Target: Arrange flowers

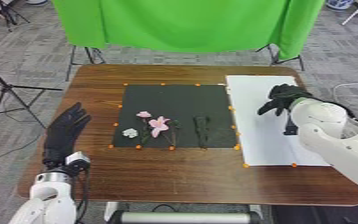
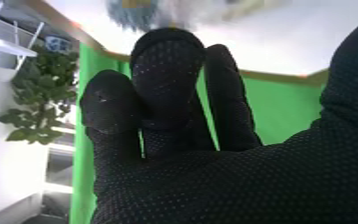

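Observation:
In the head view my right hand (image 1: 286, 95) is over the white sheet (image 1: 262, 145), open, its fingers pointing toward the mat side. The right wrist view shows the same hand (image 2: 167, 135) with relaxed fingers and nothing between them and the thumb. My left hand (image 1: 65, 129) is raised open at the table's left side, fingers straight. On the black mat (image 1: 180, 97) are a white flower (image 1: 130, 133), a small pink flower (image 1: 143, 114) and a larger pink flower (image 1: 159, 125) with dark stems. Right of them lies a dark green item (image 1: 202, 131), too dim to identify.
Orange markers (image 1: 237, 147) line the edges of the mat and sheet. A small dark object (image 1: 290, 129) is beside the right forearm, over the sheet. The brown table (image 1: 175, 175) surrounds both surfaces, and a green cloth (image 1: 189, 25) hangs beyond its far edge.

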